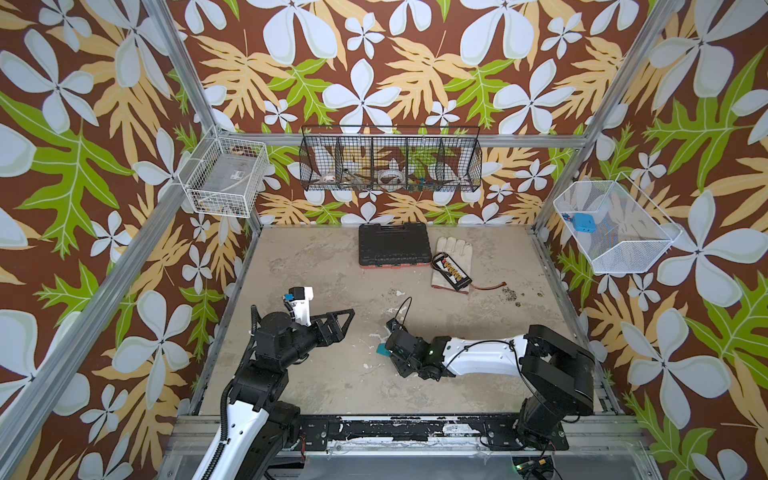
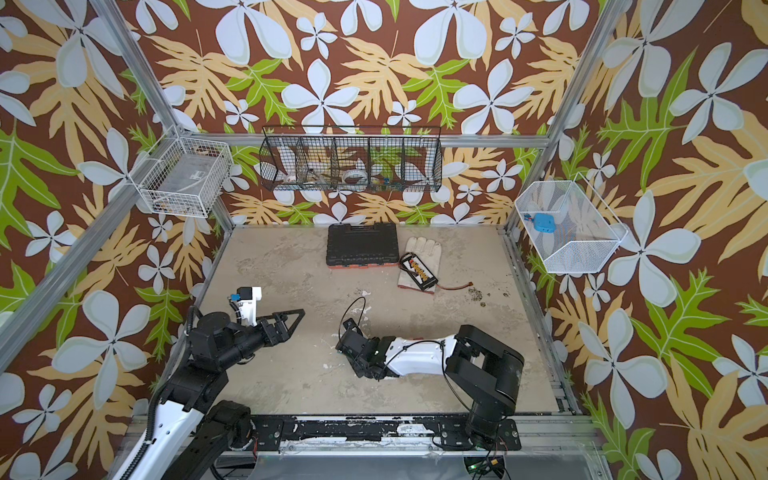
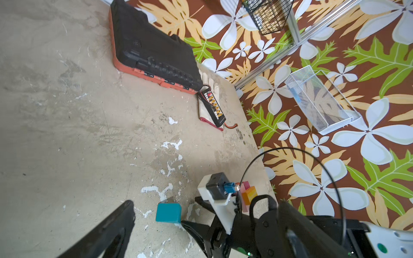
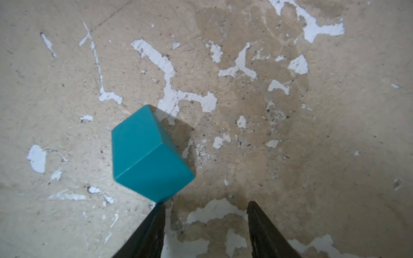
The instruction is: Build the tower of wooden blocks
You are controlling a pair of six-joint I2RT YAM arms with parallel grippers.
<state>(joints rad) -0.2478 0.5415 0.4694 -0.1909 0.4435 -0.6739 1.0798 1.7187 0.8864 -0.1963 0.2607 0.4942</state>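
A teal block (image 4: 147, 154) lies on the worn tabletop, also seen in a top view (image 1: 382, 350) and in the left wrist view (image 3: 168, 212). My right gripper (image 4: 206, 204) is low over the table and open. Nothing is between its fingers, and one fingertip (image 4: 159, 204) touches the block's near corner, so the block sits outside the jaws. A small stack of pink, orange and yellow blocks (image 3: 248, 194), part of the tower, shows behind the right wrist camera; the right arm hides it in both top views. My left gripper (image 1: 347, 326) hangs wide open and empty to the left.
A black tool case (image 1: 394, 245) lies at the back of the table. Beside it a battery pack (image 1: 451, 272) rests on a pale glove (image 1: 455, 249). A black wire basket (image 1: 390, 160) and two white baskets (image 1: 226, 178) (image 1: 615, 232) hang on the walls.
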